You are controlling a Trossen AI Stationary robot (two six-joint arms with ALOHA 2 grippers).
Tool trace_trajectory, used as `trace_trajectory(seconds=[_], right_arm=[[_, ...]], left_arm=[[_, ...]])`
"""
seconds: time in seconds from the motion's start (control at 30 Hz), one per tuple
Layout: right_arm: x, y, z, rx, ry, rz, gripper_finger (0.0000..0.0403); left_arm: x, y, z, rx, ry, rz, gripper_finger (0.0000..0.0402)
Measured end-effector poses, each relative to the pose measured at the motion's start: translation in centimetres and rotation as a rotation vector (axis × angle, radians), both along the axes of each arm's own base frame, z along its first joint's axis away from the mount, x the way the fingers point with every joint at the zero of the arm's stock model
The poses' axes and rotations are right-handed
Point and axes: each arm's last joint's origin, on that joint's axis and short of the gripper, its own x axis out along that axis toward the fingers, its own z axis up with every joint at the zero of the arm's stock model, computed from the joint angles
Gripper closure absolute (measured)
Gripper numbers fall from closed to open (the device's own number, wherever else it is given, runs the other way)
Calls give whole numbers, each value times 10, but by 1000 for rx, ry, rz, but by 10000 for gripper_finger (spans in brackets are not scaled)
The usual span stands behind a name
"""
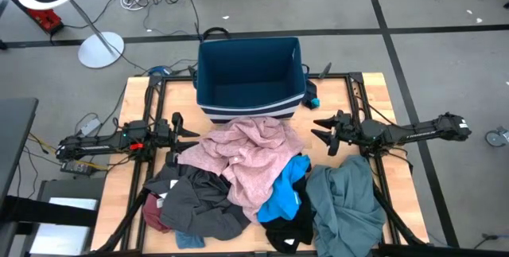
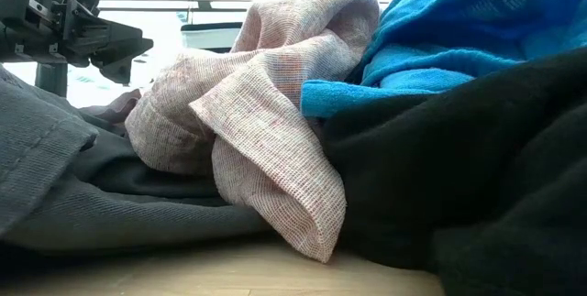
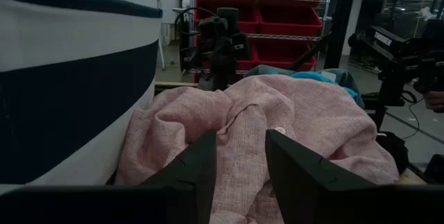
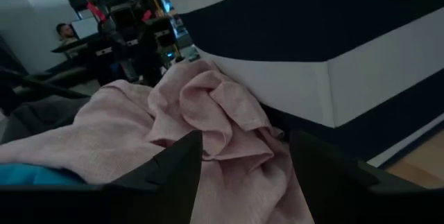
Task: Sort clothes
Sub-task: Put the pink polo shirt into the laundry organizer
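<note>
Both claws are partly open and empty; the pink garment (image 1: pixel 248 155) is lying between them, nearer the left claw (image 1: pixel 193 134) than the right claw (image 1: pixel 316 128)

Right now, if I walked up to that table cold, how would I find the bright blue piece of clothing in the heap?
Start at the navy bin at the table's far edge and come down across the big pink garment sprawled in front of it. The bright blue garment is tucked at the pink one's lower right corner, with the teal-grey garment on its right and black fabric below. It alone is vivid blue.
</note>
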Motion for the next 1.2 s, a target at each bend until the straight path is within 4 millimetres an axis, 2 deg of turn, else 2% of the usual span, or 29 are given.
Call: trace_trajectory(seconds=[0.27,0.57,0.9,1.2], right_arm=[[0,0,0,37,-17,-1,182],[2,7,0,54,24,141,208],[19,16,50,-49,238,201,241],[59,22,98,-136,444,218,241]], left_arm=[[0,0,0,0,0,0,273],[0,0,0,0,0,0,273],[0,0,0,0,0,0,273],[0,0,0,0,1,0,273]])
